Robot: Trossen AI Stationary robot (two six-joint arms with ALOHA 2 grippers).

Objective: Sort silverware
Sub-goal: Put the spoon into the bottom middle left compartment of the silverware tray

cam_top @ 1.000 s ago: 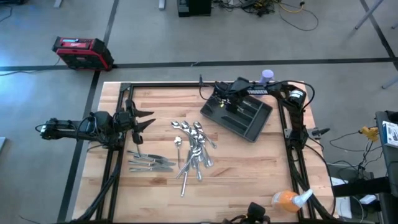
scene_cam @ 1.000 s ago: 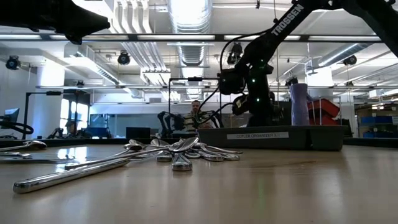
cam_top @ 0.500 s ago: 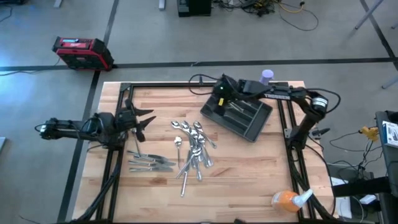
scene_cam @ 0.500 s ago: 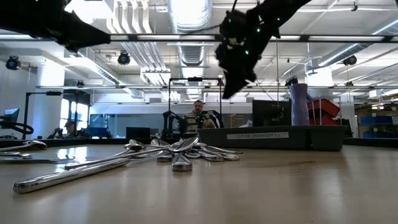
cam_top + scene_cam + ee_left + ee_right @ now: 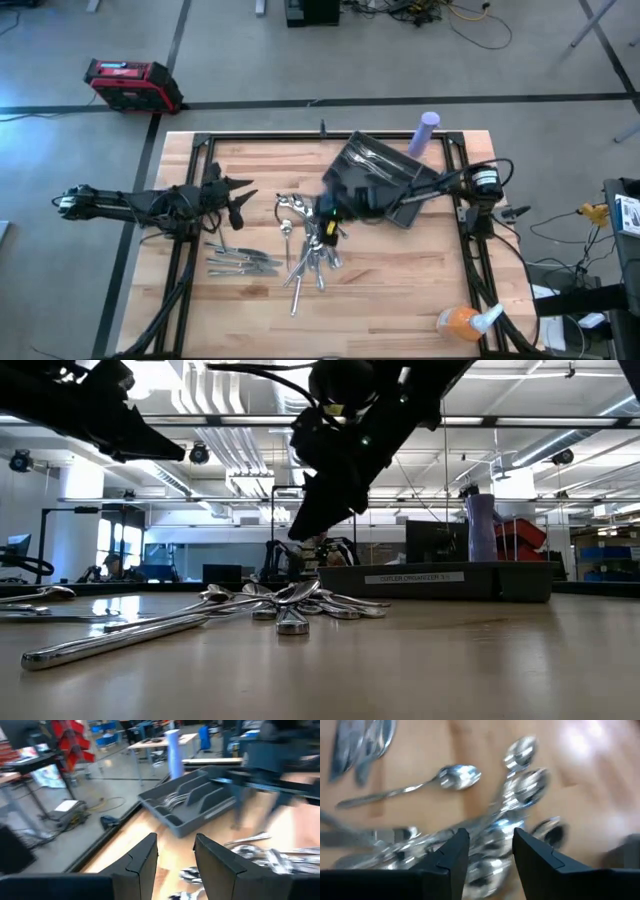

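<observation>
The silverware lies in a loose pile of spoons (image 5: 310, 240) mid-table, which also shows in the low view as the spoon pile (image 5: 290, 600) and in the right wrist view as blurred spoons (image 5: 517, 790). A second group of flat pieces (image 5: 243, 262) lies near the left. The dark tray (image 5: 385, 170) at the far right holds some pieces (image 5: 172, 800). My right gripper (image 5: 323, 212) hovers open just above the pile (image 5: 490, 834). My left gripper (image 5: 238, 195) stands open left of the pile (image 5: 176, 839), above the table.
A purple cylinder (image 5: 425, 130) stands at the table's far edge behind the tray. An orange object (image 5: 458, 320) lies at the near right corner. Bare wood (image 5: 400, 270) lies near and right of the pile.
My right gripper has swung from over the tray at the far side toward the table's left and near edge and has come down over the spoon pile. My left gripper has moved a little toward the table's right, nearer the pile.
</observation>
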